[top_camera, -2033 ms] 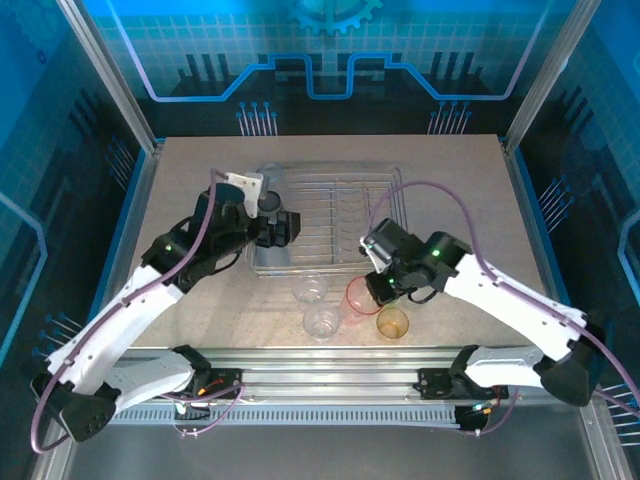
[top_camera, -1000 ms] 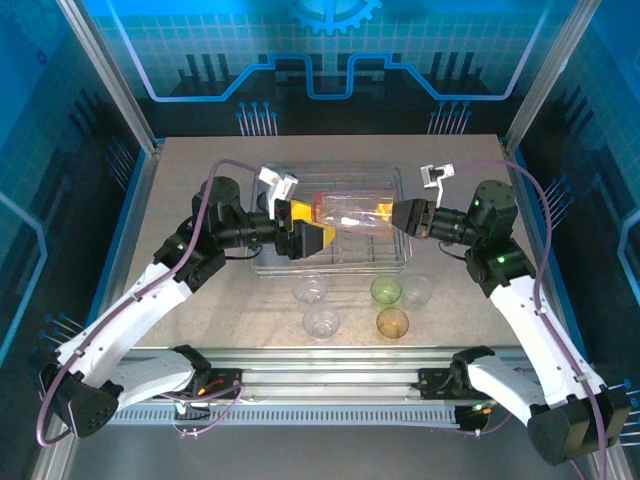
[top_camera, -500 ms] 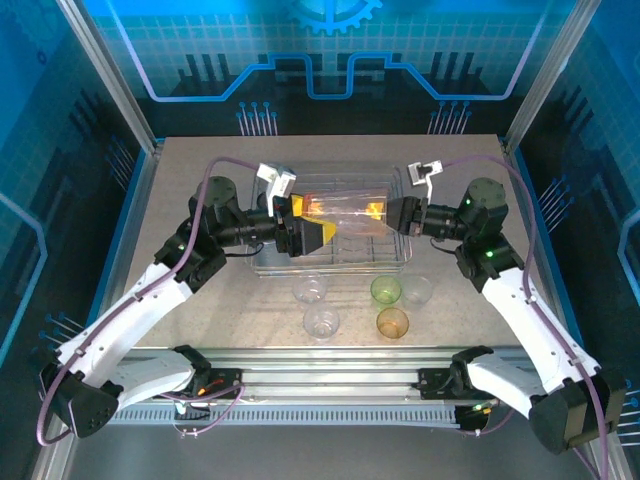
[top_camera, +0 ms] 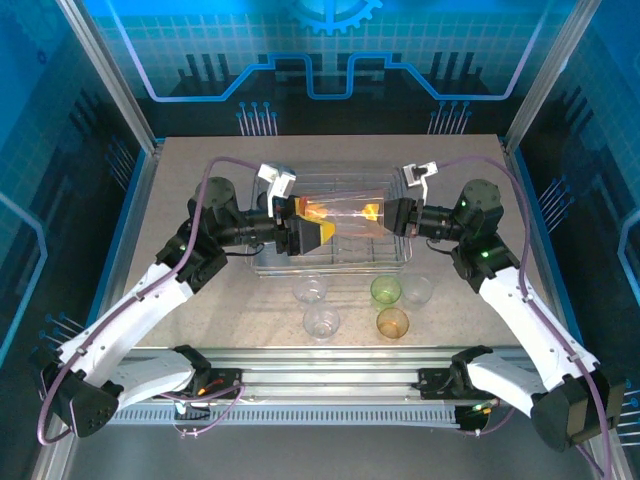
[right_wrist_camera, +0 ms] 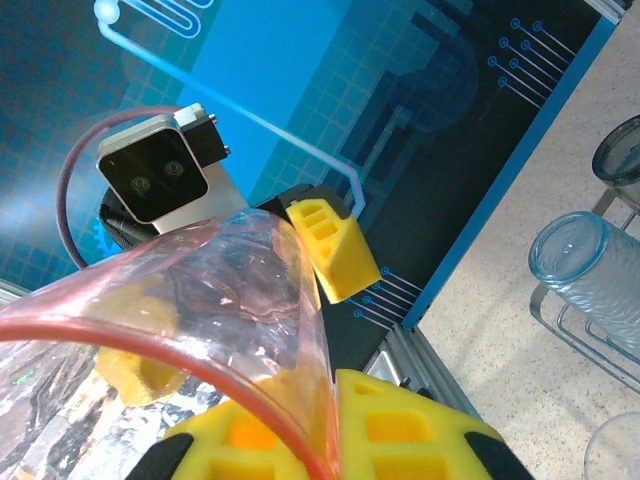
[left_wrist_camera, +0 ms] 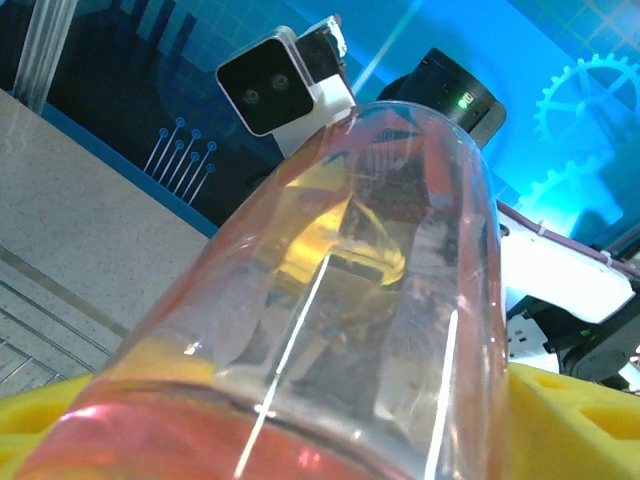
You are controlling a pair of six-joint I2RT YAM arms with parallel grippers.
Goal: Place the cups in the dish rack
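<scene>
**A:** Start at the left. What does the overhead view give?

**B:** The left end effector (top_camera: 312, 233) has its yellow fingers wide apart on either side of one end of a pink-tinted cup (top_camera: 345, 212). The cup is held level above the dish rack (top_camera: 340, 268). I cannot tell whether the fingers press on it. In the left wrist view the cup sits close between both yellow pads (left_wrist_camera: 570, 400).

**A:** And the cup's right end?

**B:** The right end effector (top_camera: 388, 214) is clamped on it. Its wrist view shows the pink rim wall pinched between the fingers (right_wrist_camera: 400, 430).

**A:** How many cups, then?

**B:** One is held. Five stand on the worktop (top_camera: 250, 310) just near of the rack: three clear cups (top_camera: 322, 321), one green cup (top_camera: 385, 290) and one orange cup (top_camera: 392, 322). The right wrist view adds a blue cup (right_wrist_camera: 590, 270) resting on the rack wires, with a grey cup (right_wrist_camera: 620, 150) beyond it.
</scene>
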